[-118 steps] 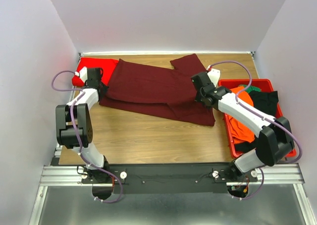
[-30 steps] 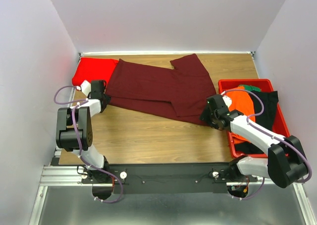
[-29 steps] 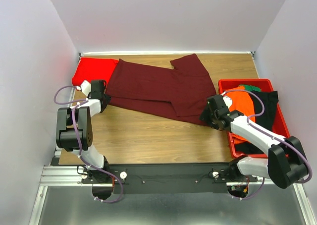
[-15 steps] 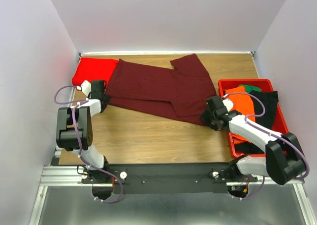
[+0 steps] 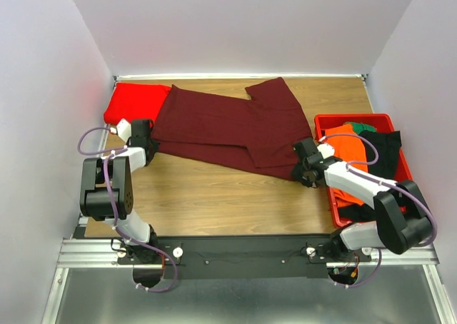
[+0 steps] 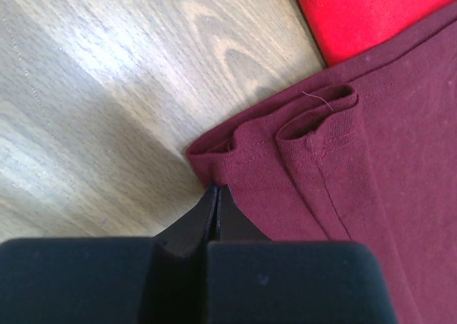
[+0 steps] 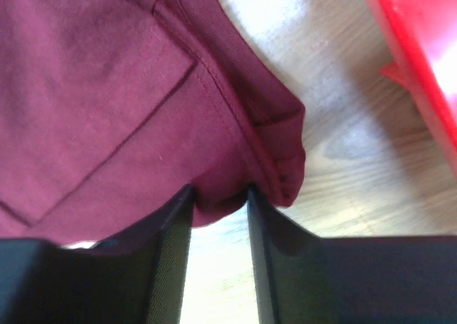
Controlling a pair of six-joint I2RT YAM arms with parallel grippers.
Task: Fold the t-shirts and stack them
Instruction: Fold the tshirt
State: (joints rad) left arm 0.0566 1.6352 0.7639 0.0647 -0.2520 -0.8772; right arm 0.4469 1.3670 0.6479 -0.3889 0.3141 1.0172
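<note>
The dark maroon t-shirt (image 5: 221, 128) lies folded lengthwise across the far half of the table. The bright red t-shirt (image 5: 136, 99) lies folded at the far left, partly under it. My left gripper (image 5: 148, 140) is shut at the maroon shirt's near-left corner; in the left wrist view its tips (image 6: 216, 190) pinch the doubled hem (image 6: 314, 135), with the red shirt (image 6: 364, 10) beyond. My right gripper (image 5: 300, 168) is at the near-right corner. In the right wrist view it (image 7: 214, 195) is open, its jaws straddling a bulge of the maroon hem (image 7: 235, 153).
A red bin (image 5: 357, 117) stands at the right table edge, holding orange (image 5: 350, 160), black (image 5: 385, 149) and green (image 5: 355, 126) clothes; its wall (image 7: 421, 67) is close beside my right gripper. Bare wood (image 5: 214, 195) lies in front of the shirt. White walls enclose the table.
Both grippers have come from farther back on the shirt to its near corners. In the last second the right gripper edged onto the corner; the left stayed put.
</note>
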